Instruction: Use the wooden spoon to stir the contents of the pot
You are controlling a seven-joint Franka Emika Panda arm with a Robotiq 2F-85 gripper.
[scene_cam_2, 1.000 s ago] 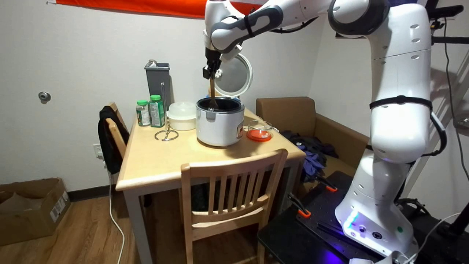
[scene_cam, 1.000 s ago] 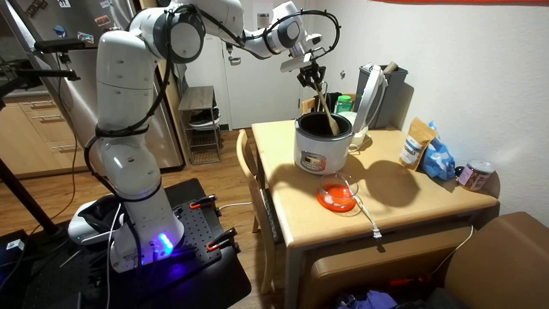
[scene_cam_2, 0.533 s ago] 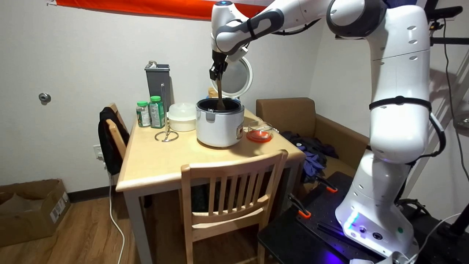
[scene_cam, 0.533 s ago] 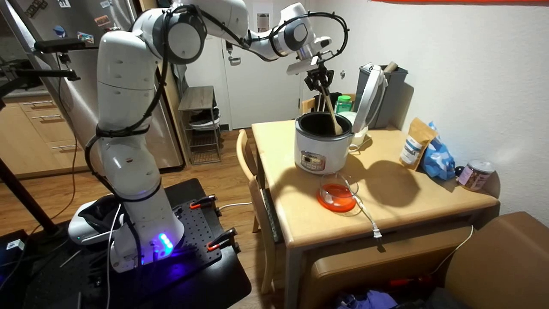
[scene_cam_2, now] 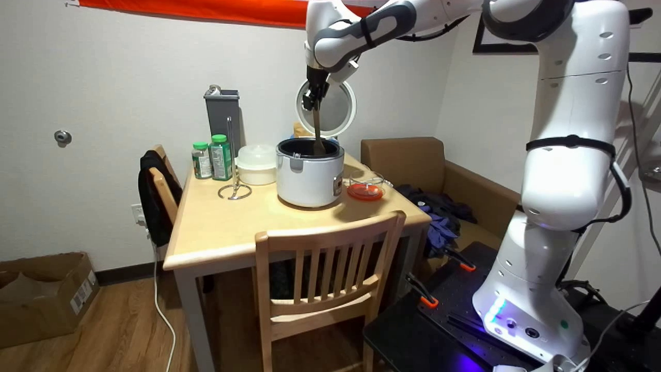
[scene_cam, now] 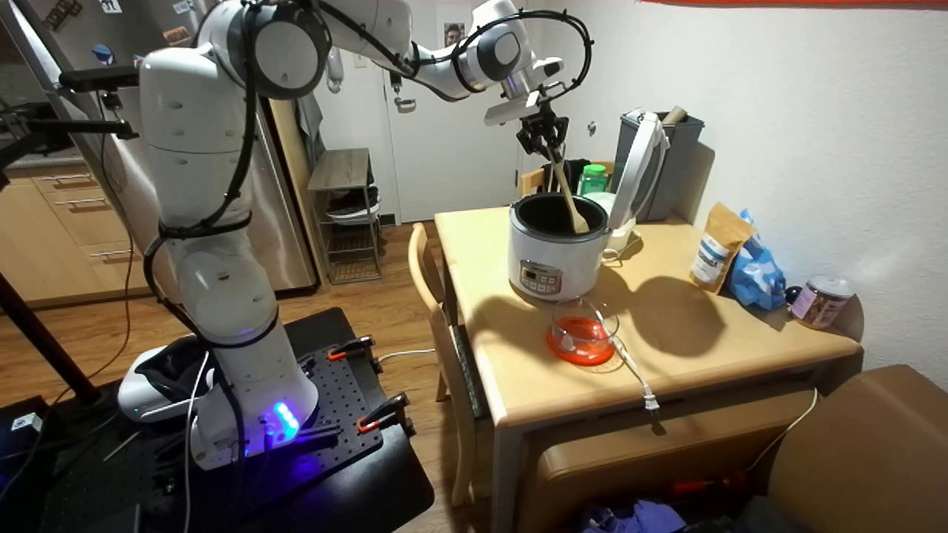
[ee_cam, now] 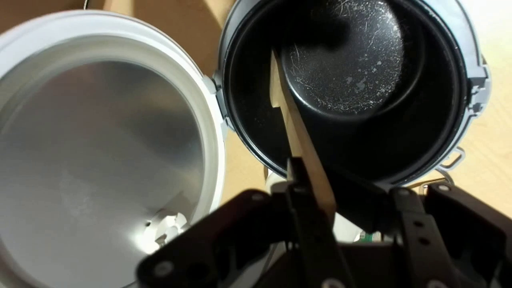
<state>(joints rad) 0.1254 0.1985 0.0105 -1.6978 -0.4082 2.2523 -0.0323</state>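
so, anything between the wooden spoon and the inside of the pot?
Nothing visible in the way. The hand is shut on the wooden spoon, whose blade reaches into the mouth of the pot; the lid stands open, hinged back off the opening.

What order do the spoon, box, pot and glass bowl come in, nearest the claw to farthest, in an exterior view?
1. The spoon: gripped in the claw.
2. The pot: below the claw, on the table.
3. The glass bowl: right of the pot in that view.
4. The box: on the floor, far left.
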